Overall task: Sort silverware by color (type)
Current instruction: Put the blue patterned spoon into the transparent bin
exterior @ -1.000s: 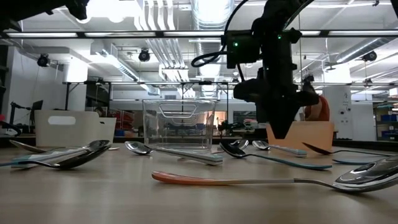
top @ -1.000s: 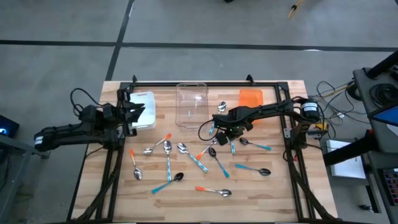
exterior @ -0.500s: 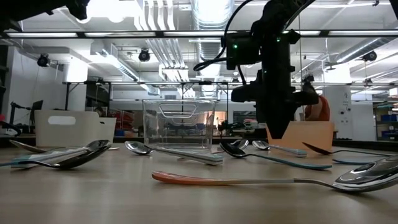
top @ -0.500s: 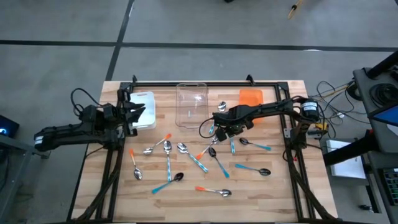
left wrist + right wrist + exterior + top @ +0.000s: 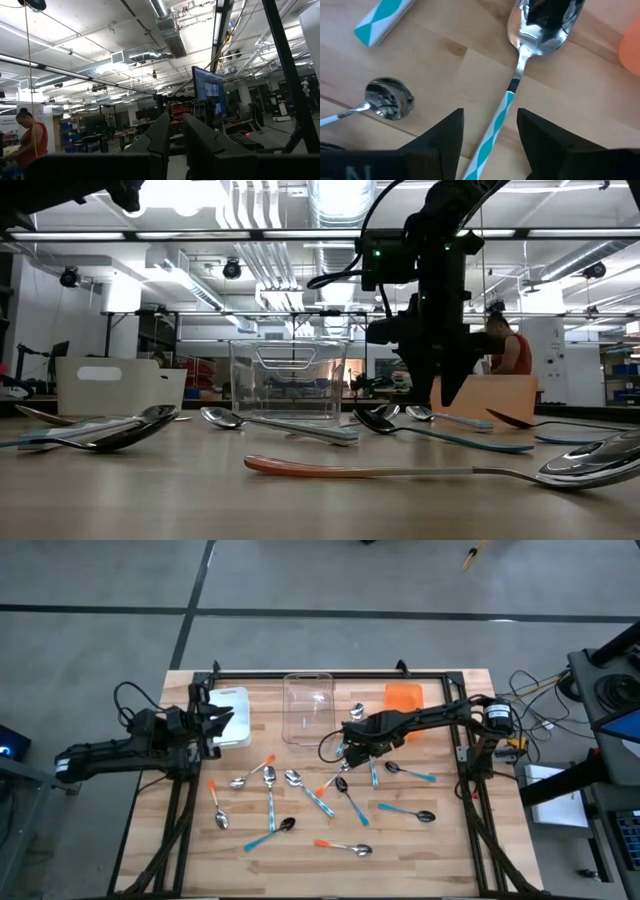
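Several spoons with orange, light blue or teal handles lie scattered on the wooden table (image 5: 440, 830). My right gripper (image 5: 350, 748) (image 5: 440, 385) hovers open near the table's middle, pointing down. One spoon's teal-and-white handle (image 5: 495, 130) lies on the table between its fingers, which stand on either side without touching it. That spoon's silver bowl (image 5: 545, 22) points toward the orange bin. My left gripper (image 5: 225, 720) (image 5: 175, 125) waits raised at the left by the white bin, its fingers close together and holding nothing.
A white bin (image 5: 232, 718), a clear bin (image 5: 308, 708) and an orange bin (image 5: 404, 697) stand along the far side. Another spoon bowl (image 5: 390, 97) and a teal handle end (image 5: 382, 20) lie close to my right gripper. A person (image 5: 505, 350) is in the room behind.
My right gripper has opened its fingers while staying over the same spot near the table's middle. The spoons on the table have kept their places.
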